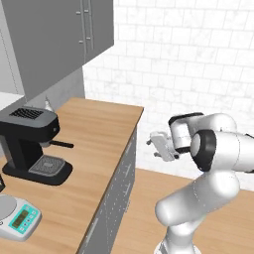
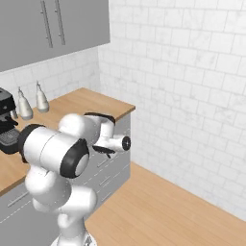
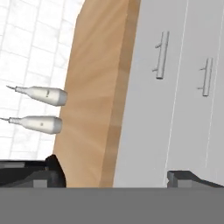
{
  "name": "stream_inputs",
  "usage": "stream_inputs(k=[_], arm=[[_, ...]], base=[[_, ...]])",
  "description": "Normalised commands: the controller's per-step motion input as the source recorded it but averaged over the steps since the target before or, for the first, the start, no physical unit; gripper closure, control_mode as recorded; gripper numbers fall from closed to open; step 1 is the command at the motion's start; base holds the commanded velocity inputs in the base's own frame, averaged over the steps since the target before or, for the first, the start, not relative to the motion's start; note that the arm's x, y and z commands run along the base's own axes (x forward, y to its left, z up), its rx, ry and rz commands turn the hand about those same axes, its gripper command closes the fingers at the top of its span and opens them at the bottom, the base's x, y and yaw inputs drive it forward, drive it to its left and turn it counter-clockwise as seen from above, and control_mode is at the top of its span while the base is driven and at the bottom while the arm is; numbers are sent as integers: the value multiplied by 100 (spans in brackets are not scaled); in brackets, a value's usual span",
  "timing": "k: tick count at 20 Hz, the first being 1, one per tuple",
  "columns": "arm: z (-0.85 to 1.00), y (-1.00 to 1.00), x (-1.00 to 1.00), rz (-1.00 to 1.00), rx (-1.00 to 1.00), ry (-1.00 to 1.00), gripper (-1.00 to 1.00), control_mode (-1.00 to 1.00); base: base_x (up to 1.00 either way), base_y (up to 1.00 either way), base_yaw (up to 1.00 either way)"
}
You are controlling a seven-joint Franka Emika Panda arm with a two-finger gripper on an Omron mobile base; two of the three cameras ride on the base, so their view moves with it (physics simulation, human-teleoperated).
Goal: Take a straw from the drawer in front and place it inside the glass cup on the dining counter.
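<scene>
Facing the closed drawer fronts, nothing yet retrieved
Gripper [image 3: 116, 175] at the lower edge of the hand view stands with fingers wide apart and empty, roughly level with the worktop [image 1: 94, 149] edge. The drawer [image 3: 148, 100], right of centre, appears shut. No straw or glass cup can be located, so opening, picking and placing all seem to remain

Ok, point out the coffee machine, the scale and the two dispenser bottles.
coffee machine [image 1: 31, 130], left base view, black body
scale [image 1: 19, 217], left base view, display panel
dispenser bottles [image 3: 48, 96], hand view, upper bottle's body
</scene>
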Motion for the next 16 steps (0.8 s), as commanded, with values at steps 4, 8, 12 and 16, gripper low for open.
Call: stream_inputs(k=[4, 8, 12, 16], arm=[[-39, 2, 75, 0, 18, 0, -100, -100], [-38, 5, 55, 0, 9, 0, -100, -100], [-22, 15, 61, 0, 1, 0, -100, -100], [-8, 20, 65, -1, 0, 0, -100, -100]], base=[[0, 0, 0], [0, 0, 0], [0, 0, 0], [0, 0, 0]])
